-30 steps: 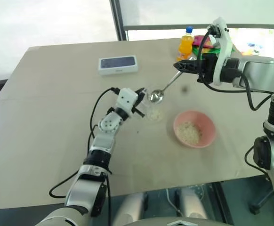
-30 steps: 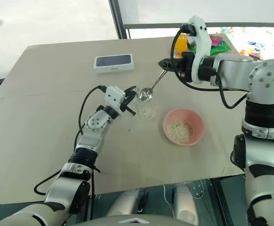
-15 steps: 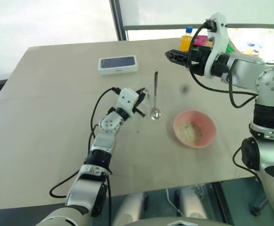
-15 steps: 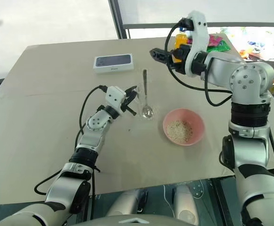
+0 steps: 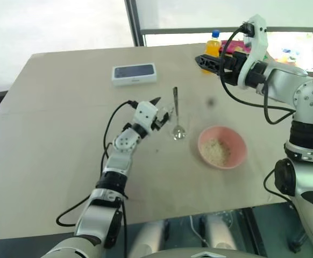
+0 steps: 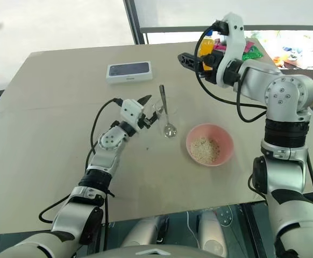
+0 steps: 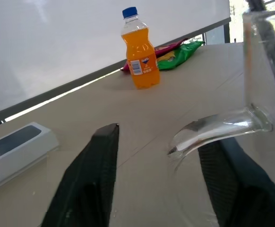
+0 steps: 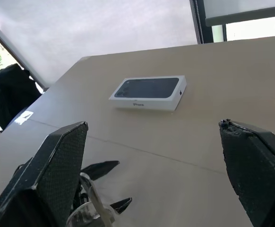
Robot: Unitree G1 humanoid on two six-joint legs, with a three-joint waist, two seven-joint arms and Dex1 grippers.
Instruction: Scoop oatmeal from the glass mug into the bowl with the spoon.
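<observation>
The glass mug [image 5: 171, 124] stands near the table's middle. The spoon [image 5: 175, 105] leans inside it, handle up, held by nothing. My left gripper [image 5: 162, 111] is open at the mug's left side. In the left wrist view the mug's handle [image 7: 218, 128] lies between its spread fingers [image 7: 92, 179] without touching them. My right gripper [image 5: 199, 60] is open and empty, raised above the table behind the mug, near the orange bottle. The pink bowl [image 5: 237, 141] sits to the right of the mug with oatmeal [image 5: 215, 151] in it. I cannot tell whether oatmeal lies in the mug.
A white phone box [image 5: 135, 73] lies at the back left. The orange drink bottle [image 5: 213, 47] stands at the far edge, with coloured snack packets [image 7: 175, 51] beside it. A window frame runs behind the table.
My right gripper opened, let go of the spoon and drew back toward the bottle. The spoon dropped into the mug. My left gripper opened off the mug's handle.
</observation>
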